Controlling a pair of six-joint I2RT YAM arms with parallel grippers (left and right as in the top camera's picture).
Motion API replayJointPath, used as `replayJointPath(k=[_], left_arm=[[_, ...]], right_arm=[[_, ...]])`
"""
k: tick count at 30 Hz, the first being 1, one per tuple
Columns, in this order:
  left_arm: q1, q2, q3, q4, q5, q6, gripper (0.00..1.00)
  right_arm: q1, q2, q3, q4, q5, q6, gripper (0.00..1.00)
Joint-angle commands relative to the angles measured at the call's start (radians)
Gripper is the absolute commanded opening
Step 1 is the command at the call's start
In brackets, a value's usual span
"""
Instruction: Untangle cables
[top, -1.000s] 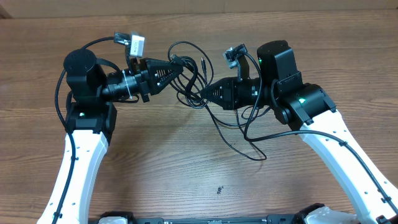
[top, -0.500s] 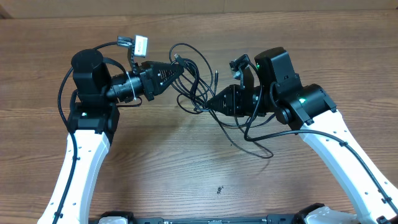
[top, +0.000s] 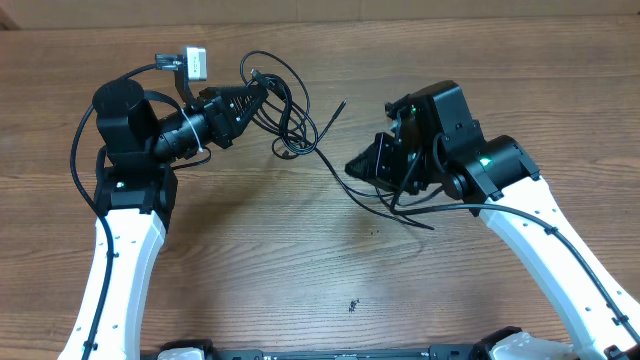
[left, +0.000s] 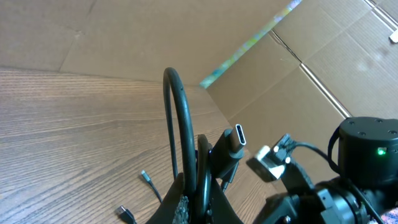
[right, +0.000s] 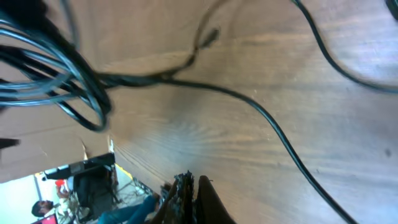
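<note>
1. The cables (top: 287, 125) form a loose knot of thin black loops over the bench (top: 300, 290); everything below is placed from that knot.
2. The left pincer (top: 250, 97) sits at the knot's left edge, pinching the cables. Its wrist view shows a loop and a silver-mouthed plug (left: 235, 140) rising from its tips. This arm is the farther one.
3. The right pincer (top: 356, 168) lies right of the knot and a little nearer the robot. It is apart from the knot, with its fingers pressed together. Whether it nips a strand I cannot tell.
4. One strand (top: 330, 168) trails from the knot toward the right pincer, its long axis roughly along the line between the two pincers. Drawing the arms together along that line looks like the next move.
5. No brand, label or readable writing shows.
</note>
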Motion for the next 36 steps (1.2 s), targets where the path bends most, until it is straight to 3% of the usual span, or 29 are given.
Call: replayJointPath(k=[1, 5, 6, 8, 16, 23, 30, 36], left_arm=[[-0.004, -0.018, 0.031, 0.005, 0.018, 0.019, 0.04], [-0.004, -0.018, 0.031, 0.004, 0.048, 0.019, 0.04], [-0.004, -0.018, 0.031, 0.004, 0.064, 0.019, 0.04], [-0.004, -0.018, 0.031, 0.003, 0.107, 0.019, 0.04], [-0.004, -0.018, 0.031, -0.002, 0.2, 0.024, 0.04], [-0.005, -0.018, 0.031, -0.103, 0.209, 0.027, 0.04], [-0.043, -0.018, 0.031, -0.122, 0.198, 0.044, 0.04], [-0.076, -0.018, 0.031, -0.041, 0.194, -0.027, 0.04]], right_arm=[[-0.003, -0.003, -0.001, 0.062, -0.045, -0.103, 0.04], [-0.003, -0.003, -0.001, 0.145, -0.138, -0.332, 0.44], [-0.003, -0.003, -0.001, 0.151, -0.137, -0.381, 0.63], [-0.003, -0.003, -0.001, 0.158, -0.137, -0.483, 0.79], [-0.003, -0.003, -0.001, 0.224, -0.072, -0.643, 0.82], [-0.003, -0.003, -0.001, 0.256, 0.045, -0.768, 0.82], [-0.002, -0.003, -0.001, 0.29, -0.11, -0.828, 0.83], [-0.002, -0.003, -0.001, 0.268, -0.149, -0.831, 0.82]])
